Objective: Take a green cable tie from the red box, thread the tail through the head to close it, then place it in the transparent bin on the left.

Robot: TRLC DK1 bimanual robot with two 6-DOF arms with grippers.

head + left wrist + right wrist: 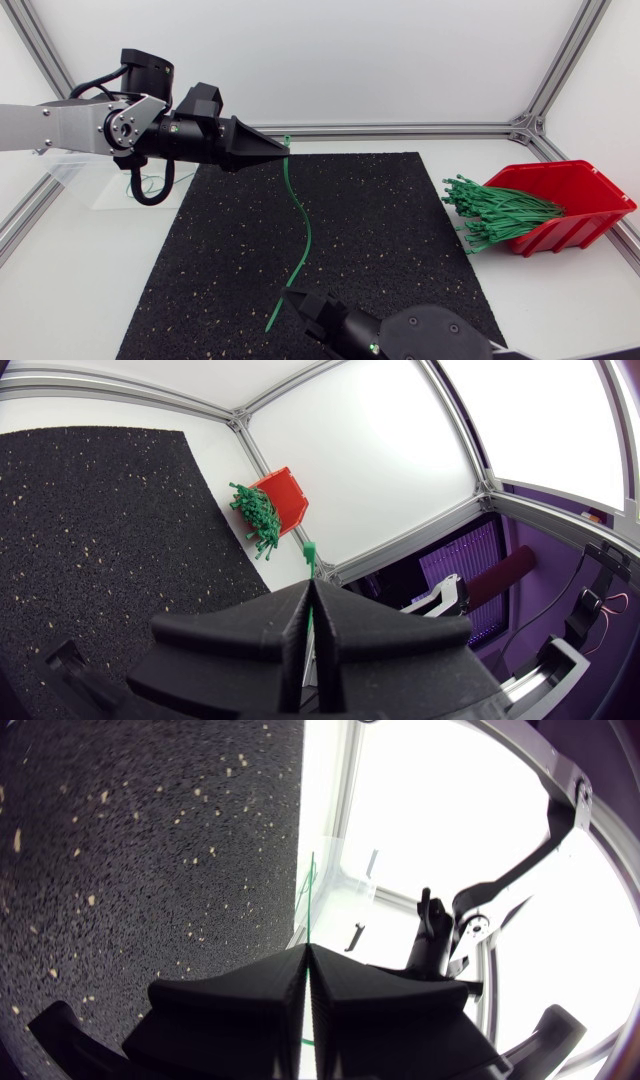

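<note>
A green cable tie (303, 225) hangs in a long curve over the black mat (390, 240). My left gripper (284, 150) is shut on it just below its head, which pokes out past the fingertips as a green stub (311, 550). My right gripper (290, 296), low at the mat's front edge, is shut on the tie near its tail; in the right wrist view the thin green strip (311, 900) runs out from between the closed fingers (307, 952). The red box (575, 200) at the right holds a bundle of green ties (500, 212).
The transparent bin (85, 180) stands at the left behind my left arm, with green tie loops showing inside it. The red box (285, 495) and its ties also show ahead of my left gripper. Aluminium frame rails run along the table's back and sides.
</note>
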